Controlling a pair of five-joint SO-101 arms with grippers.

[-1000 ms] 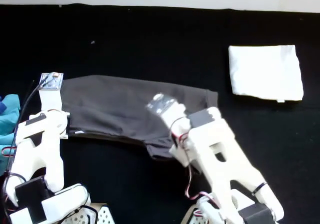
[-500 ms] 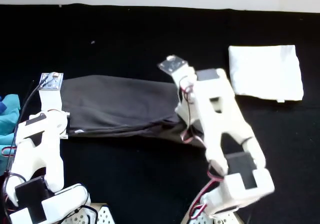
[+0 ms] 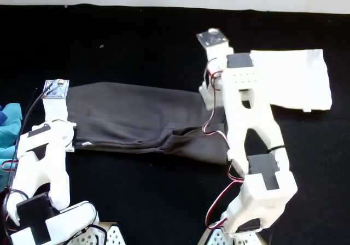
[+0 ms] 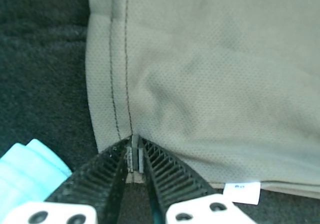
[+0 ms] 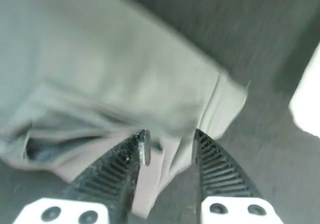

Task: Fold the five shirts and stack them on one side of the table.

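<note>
A dark grey shirt (image 3: 131,119) lies spread across the middle of the black table. My left gripper (image 3: 70,142) is at its left end. In the left wrist view this gripper (image 4: 135,156) is shut on the shirt's stitched hem (image 4: 120,84), near a small white label (image 4: 242,191). My right gripper (image 3: 206,98) hangs over the shirt's right end. It is open (image 5: 170,144) above a rumpled edge of the shirt (image 5: 125,84) with nothing between its fingers. A folded white shirt (image 3: 298,78) lies at the far right, partly hidden by the right arm.
A teal garment (image 3: 8,126) lies bunched at the table's left edge, and in the left wrist view the teal garment (image 4: 30,166) is close beside my left gripper. The white wall runs along the table's far edge (image 3: 164,5). Black tabletop lies beyond the grey shirt.
The right arm swung from the shirt's near middle out toward the far right, ending over its right end. The shirt's right part now lies stretched further right. The left arm kept still.
</note>
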